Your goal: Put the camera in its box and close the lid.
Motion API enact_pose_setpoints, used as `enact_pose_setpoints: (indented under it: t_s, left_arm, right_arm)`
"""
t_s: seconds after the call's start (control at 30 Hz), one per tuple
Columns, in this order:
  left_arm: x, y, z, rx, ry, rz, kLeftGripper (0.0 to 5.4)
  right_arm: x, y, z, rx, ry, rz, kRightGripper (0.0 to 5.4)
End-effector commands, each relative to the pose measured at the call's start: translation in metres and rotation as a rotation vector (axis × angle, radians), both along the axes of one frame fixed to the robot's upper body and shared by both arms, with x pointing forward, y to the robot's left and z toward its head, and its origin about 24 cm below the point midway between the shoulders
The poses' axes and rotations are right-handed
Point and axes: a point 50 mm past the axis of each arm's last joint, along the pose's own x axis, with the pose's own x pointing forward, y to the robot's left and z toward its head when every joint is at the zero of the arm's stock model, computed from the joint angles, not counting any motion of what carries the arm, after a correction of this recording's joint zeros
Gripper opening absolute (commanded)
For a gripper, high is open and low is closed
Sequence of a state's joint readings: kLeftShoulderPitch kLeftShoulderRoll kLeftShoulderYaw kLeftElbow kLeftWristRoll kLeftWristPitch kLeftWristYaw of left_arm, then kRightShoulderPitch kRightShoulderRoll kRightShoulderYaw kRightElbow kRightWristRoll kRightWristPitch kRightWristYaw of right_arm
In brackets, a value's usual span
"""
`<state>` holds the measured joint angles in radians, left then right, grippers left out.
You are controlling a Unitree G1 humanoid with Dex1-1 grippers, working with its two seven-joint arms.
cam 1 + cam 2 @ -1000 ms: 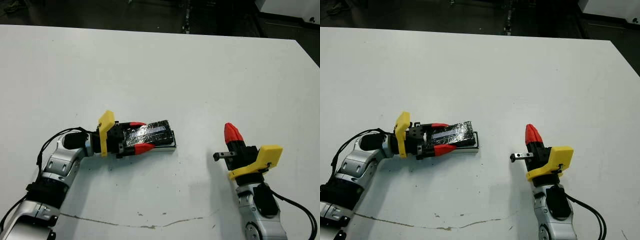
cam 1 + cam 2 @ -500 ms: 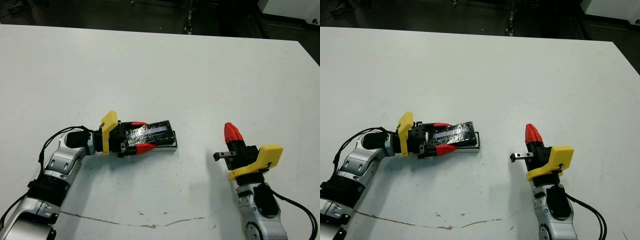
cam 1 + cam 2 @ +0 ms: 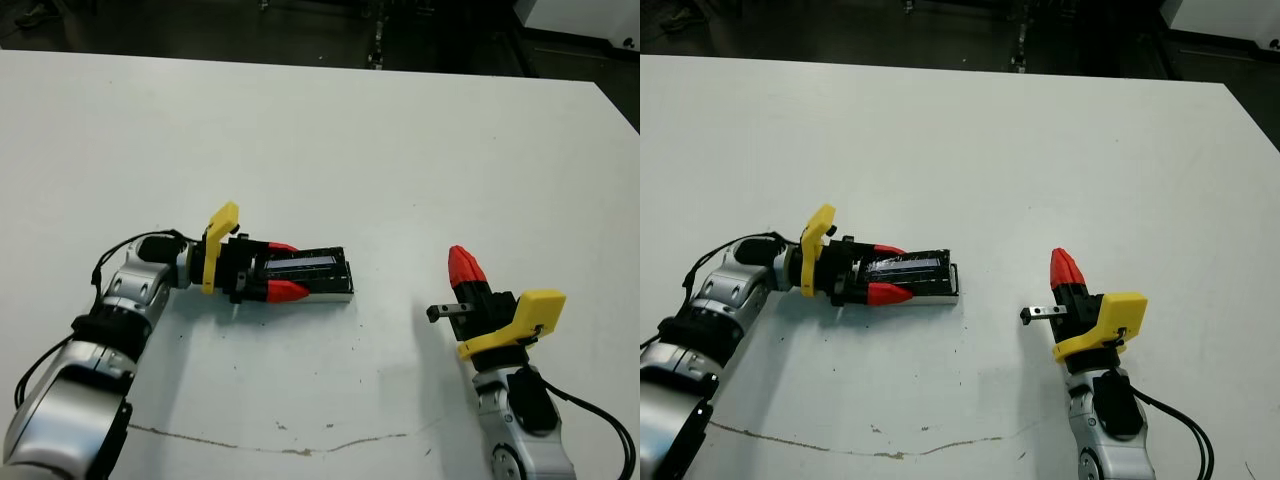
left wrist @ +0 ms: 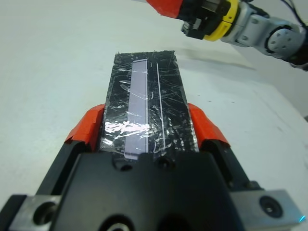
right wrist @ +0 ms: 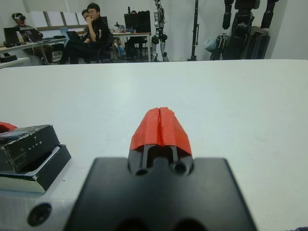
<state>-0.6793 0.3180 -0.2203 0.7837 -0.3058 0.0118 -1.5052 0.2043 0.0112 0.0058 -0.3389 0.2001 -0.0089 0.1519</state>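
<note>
The lid [image 3: 315, 268], black and crinkly with a pale strip, lies flat on top of the white box [image 3: 338, 296] at the table's centre-left. My left gripper [image 3: 290, 270] reaches in from the left, its red fingers [image 4: 89, 127] pressed against both long sides of the lid [image 4: 147, 96]. The camera is hidden. My right gripper [image 3: 465, 263] stands apart to the right of the box, shut and holding nothing. In the right wrist view its fingertips [image 5: 161, 122] are together and the box [image 5: 33, 173] shows under the lid [image 5: 24, 142].
A thin dark scratch [image 3: 270, 445] runs across the table near the front edge. The bare white table [image 3: 400, 150] stretches behind and between the arms. In the right wrist view people [image 5: 91, 33] sit at desks beyond the far edge.
The lid's left end has swung up the picture, so it now lies more in line with the box. My left wrist moved up the picture and turned. The right arm stayed still.
</note>
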Motion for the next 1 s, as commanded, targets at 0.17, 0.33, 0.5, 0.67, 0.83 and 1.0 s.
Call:
enact_pose_setpoints:
  t_s: [0.17, 0.33, 0.5, 0.67, 0.83, 1.0]
  left_arm:
    - [-0.006, 0.004, -0.01, 0.002, 0.054, -0.03, 3.15]
    - [-0.011, 0.006, -0.012, -0.014, 0.052, -0.037, 3.15]
    - [-0.016, 0.007, -0.014, -0.025, 0.053, -0.037, 3.15]
    - [-0.02, 0.008, -0.018, -0.059, 0.063, 0.012, 3.15]
    - [-0.025, 0.009, -0.016, -0.055, 0.025, 0.069, 3.15]
    - [-0.027, 0.01, -0.015, -0.051, 0.022, 0.083, 3.15]
  right_arm:
    - [-0.001, -0.003, -0.003, -0.013, 0.023, -0.011, 0.0]
    - [-0.001, -0.003, -0.004, -0.006, 0.023, -0.006, 0.0]
    - [-0.001, -0.003, -0.004, -0.011, 0.025, -0.007, 0.0]
    - [-0.002, -0.002, -0.004, -0.005, 0.027, -0.006, 0.0]
    - [-0.002, -0.003, -0.004, -0.003, 0.027, -0.003, 0.0]
    - [-0.002, -0.003, -0.005, -0.009, 0.024, -0.002, 0.0]
